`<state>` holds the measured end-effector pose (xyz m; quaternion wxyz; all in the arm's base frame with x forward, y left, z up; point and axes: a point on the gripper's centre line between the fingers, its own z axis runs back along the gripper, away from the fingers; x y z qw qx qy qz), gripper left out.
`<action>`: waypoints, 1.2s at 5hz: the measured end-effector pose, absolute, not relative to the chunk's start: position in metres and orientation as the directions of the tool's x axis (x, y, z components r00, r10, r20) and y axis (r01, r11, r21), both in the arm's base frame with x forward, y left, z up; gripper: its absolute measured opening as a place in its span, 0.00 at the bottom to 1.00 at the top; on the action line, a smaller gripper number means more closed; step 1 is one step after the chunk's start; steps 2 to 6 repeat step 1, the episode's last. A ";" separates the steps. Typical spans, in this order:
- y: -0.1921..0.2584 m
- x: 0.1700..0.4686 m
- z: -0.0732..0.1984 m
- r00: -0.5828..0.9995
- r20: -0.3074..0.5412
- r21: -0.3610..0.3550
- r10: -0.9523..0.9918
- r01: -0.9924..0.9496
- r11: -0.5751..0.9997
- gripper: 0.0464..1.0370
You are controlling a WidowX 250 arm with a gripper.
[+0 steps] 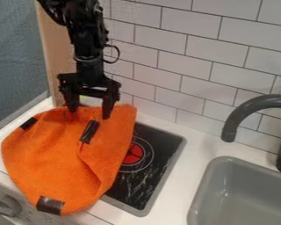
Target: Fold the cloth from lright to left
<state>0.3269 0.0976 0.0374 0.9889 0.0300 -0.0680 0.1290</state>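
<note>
Camera view: my fingers (110,105), spread wide, clasp nothing.
Orange cloth (55,154): hides part of stove (157,143).
Sink (210,169): cropped.

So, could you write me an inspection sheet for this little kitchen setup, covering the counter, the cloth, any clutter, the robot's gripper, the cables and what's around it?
Surface: white counter with a black cooktop set into it, a red mark showing beside the cloth.
Job's things: orange cloth, creased, lying over the counter and part of the cooktop; three dark patches on it.
Clutter: nothing seen.
Gripper: black gripper at the cloth's far edge, fingers apart.
Cables: one thin dark loop sticking out beside the arm.
Surroundings: white tiled wall behind, grey sink and dark faucet at the picture's right, control knob at the front left.
</note>
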 end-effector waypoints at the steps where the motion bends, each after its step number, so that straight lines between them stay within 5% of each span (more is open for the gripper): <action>1: 0.097 0.327 0.037 0.957 0.144 0.042 0.251 -0.259 0.965 0.96; 6: 0.097 0.327 0.037 0.957 0.144 0.042 0.251 -0.259 0.965 0.96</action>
